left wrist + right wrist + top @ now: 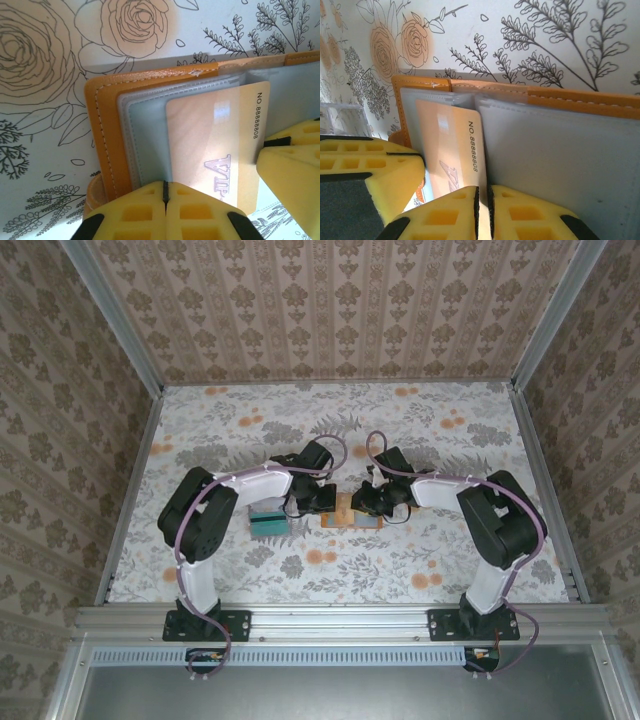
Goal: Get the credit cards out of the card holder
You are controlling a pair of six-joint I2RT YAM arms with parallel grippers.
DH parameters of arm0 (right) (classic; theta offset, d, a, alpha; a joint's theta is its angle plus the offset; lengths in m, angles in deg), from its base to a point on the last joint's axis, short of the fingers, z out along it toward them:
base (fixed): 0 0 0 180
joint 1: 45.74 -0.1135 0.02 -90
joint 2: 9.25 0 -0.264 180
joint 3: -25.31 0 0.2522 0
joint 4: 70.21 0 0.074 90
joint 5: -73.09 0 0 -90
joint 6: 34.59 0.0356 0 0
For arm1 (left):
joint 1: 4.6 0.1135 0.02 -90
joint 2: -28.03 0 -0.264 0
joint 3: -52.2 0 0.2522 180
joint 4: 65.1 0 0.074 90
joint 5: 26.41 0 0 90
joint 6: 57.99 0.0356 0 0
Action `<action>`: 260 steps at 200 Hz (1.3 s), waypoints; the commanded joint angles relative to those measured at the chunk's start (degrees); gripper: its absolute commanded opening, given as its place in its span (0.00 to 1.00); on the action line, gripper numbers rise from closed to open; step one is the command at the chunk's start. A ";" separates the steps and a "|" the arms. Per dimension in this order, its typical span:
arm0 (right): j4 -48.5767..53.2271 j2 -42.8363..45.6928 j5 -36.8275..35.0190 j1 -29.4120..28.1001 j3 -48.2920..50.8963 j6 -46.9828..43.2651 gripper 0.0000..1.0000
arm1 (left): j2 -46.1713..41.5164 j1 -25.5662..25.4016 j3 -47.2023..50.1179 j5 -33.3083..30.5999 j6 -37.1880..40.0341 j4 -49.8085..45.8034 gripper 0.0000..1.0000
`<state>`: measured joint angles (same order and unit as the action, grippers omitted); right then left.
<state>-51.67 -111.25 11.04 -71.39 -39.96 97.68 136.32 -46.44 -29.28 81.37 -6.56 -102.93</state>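
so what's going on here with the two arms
Both arms are working on the open orange card holder. The left fingers are shut at the near edge of a beige VIP card that sticks partly out of its clear sleeve, and the right fingers are around the card's edge. Another card already lies in a clear box to its left.

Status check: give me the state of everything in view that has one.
Holder: open, flat on table.
Beige card: partly out of its sleeve.
Teal card: out, lying in a clear box.
Left gripper: shut, at the beige card.
Right gripper: pads almost together, grip unclear.
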 commanded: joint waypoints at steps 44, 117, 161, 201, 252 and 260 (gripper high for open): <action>-1.79 -2.13 2.42 -0.19 0.09 0.94 0.17 | 2.01 -0.16 -0.07 -0.25 0.17 -2.56 0.00; -0.13 0.19 1.47 2.36 2.46 -0.87 0.00 | 1.92 0.09 -0.07 -0.59 1.05 -3.31 0.00; 2.25 3.10 2.11 5.32 3.55 -3.71 0.00 | 1.60 0.21 0.33 -0.72 1.21 -3.26 0.00; 4.06 7.27 3.44 8.29 4.87 -5.77 0.00 | 0.97 0.39 -0.08 -0.99 1.39 -3.46 0.00; 8.33 14.39 4.05 10.68 5.20 -8.98 0.00 | -0.53 0.48 -3.12 -1.26 2.14 -4.99 0.02; 9.19 15.40 4.05 10.85 4.89 -9.52 0.00 | -1.03 0.45 -3.82 -1.33 2.31 -5.34 0.04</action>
<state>-46.91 -99.44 13.79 -61.18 -35.30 91.10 136.32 -46.44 -30.27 81.09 -5.86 -104.68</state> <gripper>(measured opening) 0.067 0.047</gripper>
